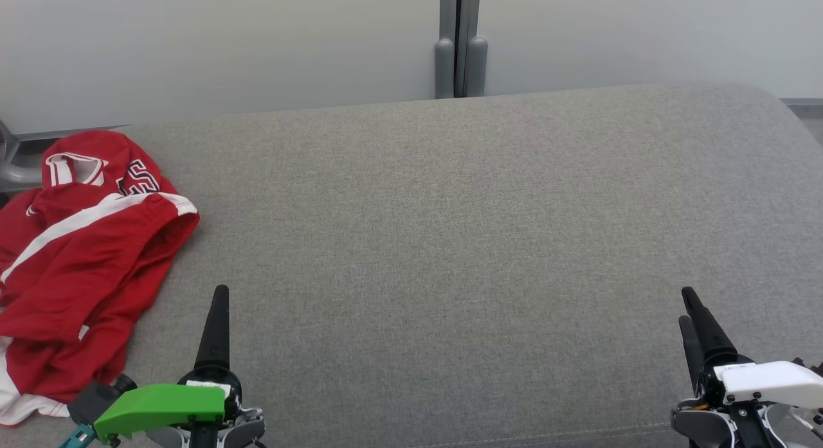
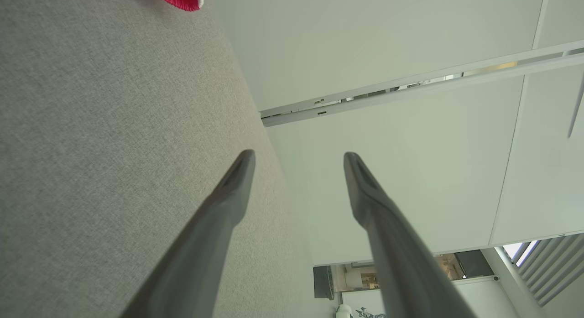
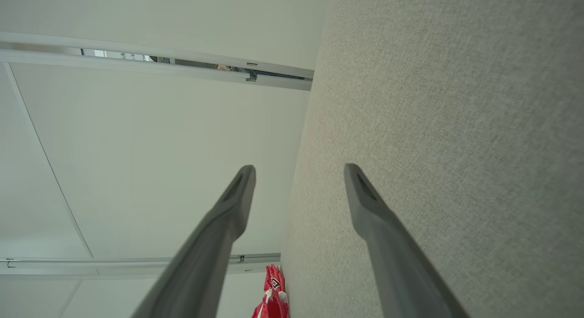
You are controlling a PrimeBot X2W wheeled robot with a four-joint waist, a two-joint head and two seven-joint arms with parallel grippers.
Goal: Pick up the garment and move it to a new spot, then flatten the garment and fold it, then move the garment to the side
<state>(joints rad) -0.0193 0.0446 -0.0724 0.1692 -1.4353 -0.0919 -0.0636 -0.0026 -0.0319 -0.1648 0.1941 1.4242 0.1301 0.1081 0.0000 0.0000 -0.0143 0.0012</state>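
So the red garment [image 1: 83, 261] is lying in a crumpled heap at the left end of the grey fabric surface [image 1: 450, 242]. The left gripper [image 2: 299, 154] and the right gripper [image 3: 299, 167] both sit at the near edge with jaws spread wide, holding nothing. Looks like a ready pose to me. The left one is just beside the heap, so I'd guess it reaches first.

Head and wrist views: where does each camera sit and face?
Head view: from the head, forward and down at the grey surface and red garment; left gripper and right gripper below.
Left wrist view: on that wrist, along its fingers, across the surface toward a wall.
Right wrist view: the same, mirrored.
All share garment and surface.
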